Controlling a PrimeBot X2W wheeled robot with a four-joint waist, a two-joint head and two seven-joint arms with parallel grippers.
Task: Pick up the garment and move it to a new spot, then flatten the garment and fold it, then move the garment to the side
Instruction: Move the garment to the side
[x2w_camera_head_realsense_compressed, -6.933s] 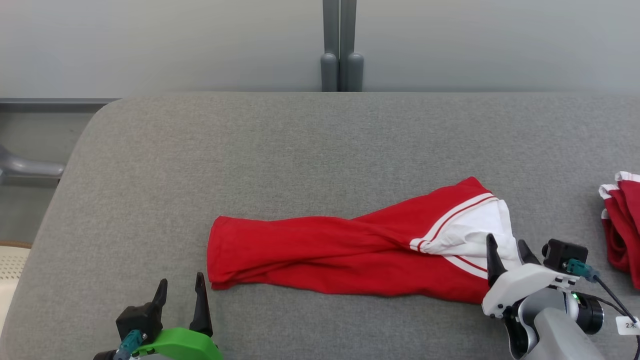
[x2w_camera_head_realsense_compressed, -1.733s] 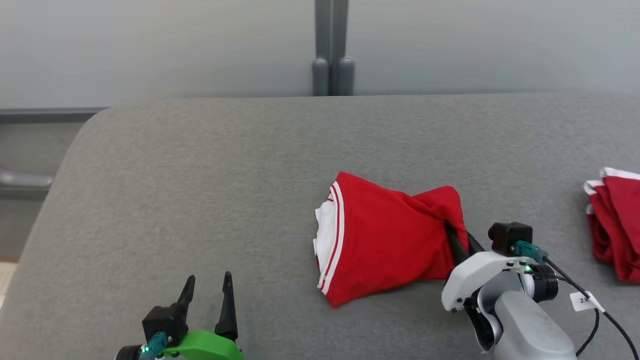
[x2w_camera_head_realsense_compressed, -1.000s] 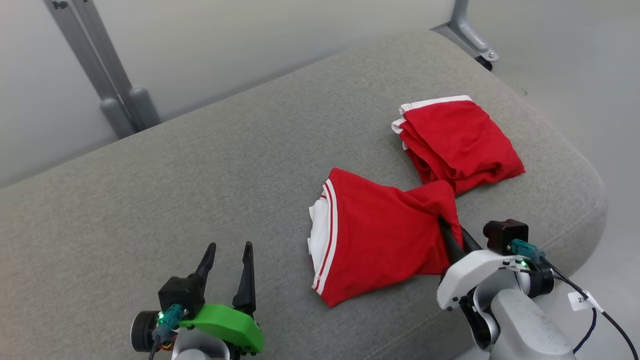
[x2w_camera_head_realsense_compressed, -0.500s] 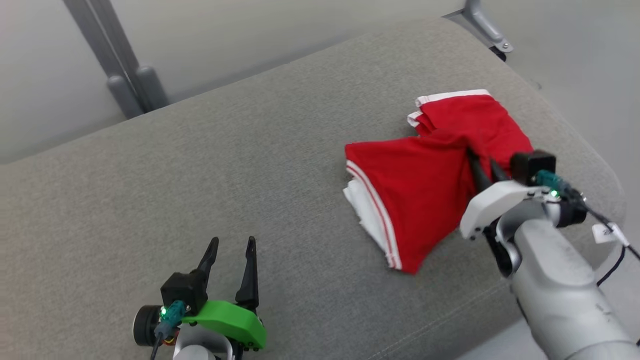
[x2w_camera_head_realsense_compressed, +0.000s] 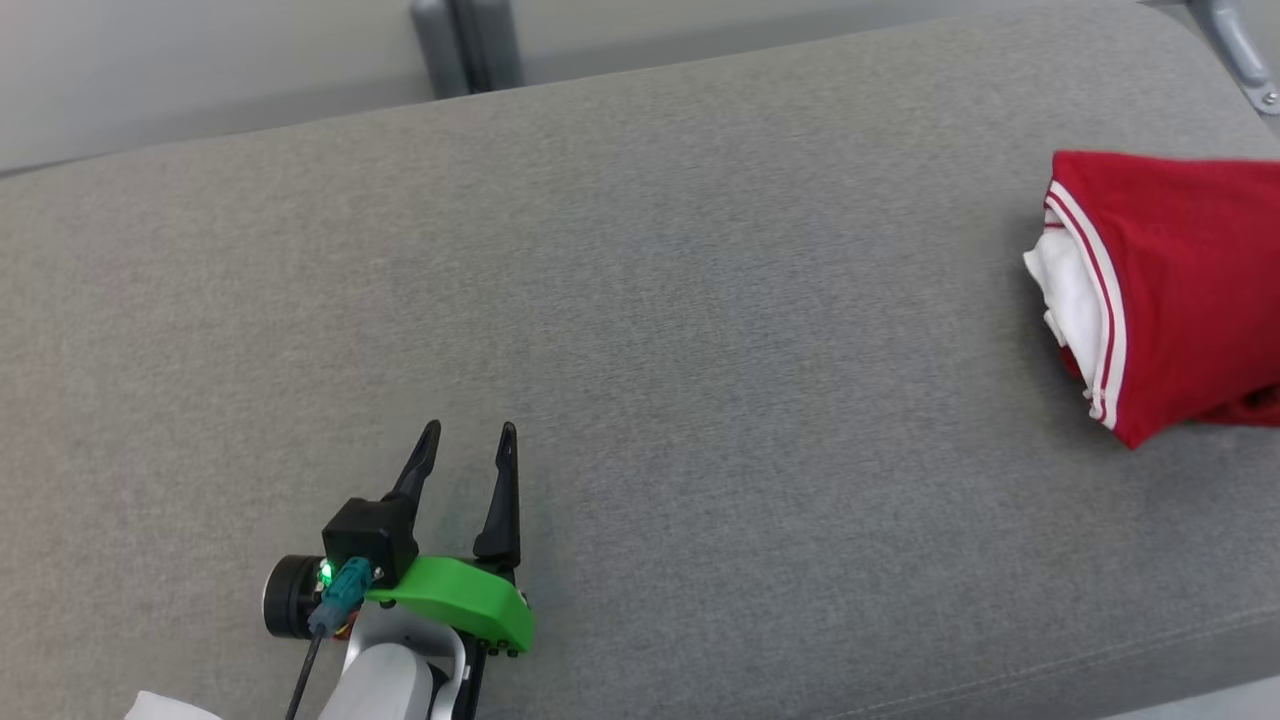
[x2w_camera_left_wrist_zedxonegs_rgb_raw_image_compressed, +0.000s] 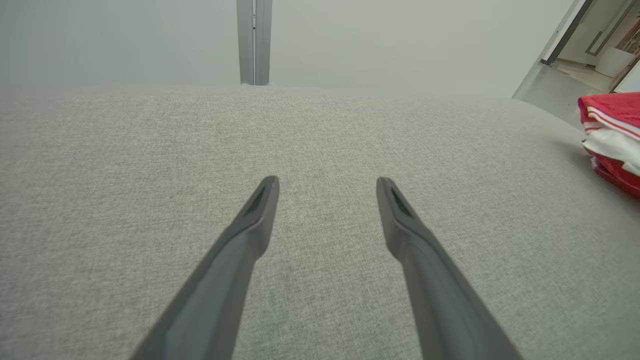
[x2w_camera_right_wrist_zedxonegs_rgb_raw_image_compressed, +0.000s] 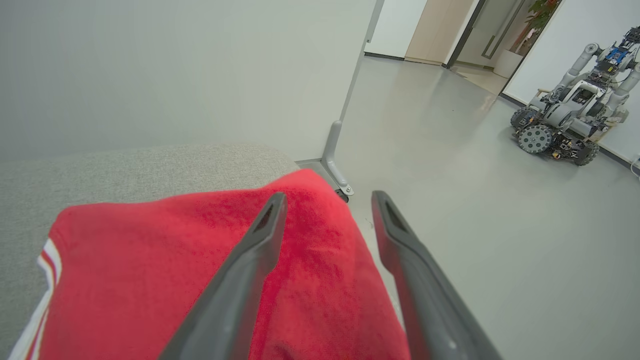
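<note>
Red folded garment (x2w_camera_head_realsense_compressed: 1180, 260), white-striped, lies on the grey woven table (x2w_camera_head_realsense_compressed: 700, 300). Left tool (x2w_camera_head_realsense_compressed: 470, 430) gapes wide over bare cloth; right tool (x2w_camera_right_wrist_zedxonegs_rgb_raw_image_compressed: 328, 196) stands wide above the garment.

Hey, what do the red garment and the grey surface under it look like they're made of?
Garment: soft knit cloth, perhaps cotton jersey; matte red with white trim, and it lies in limp folds. Surface: probably woven upholstery fabric over padding; it shows a fine flecked grey weave, no shine, and rounded edges.
</note>
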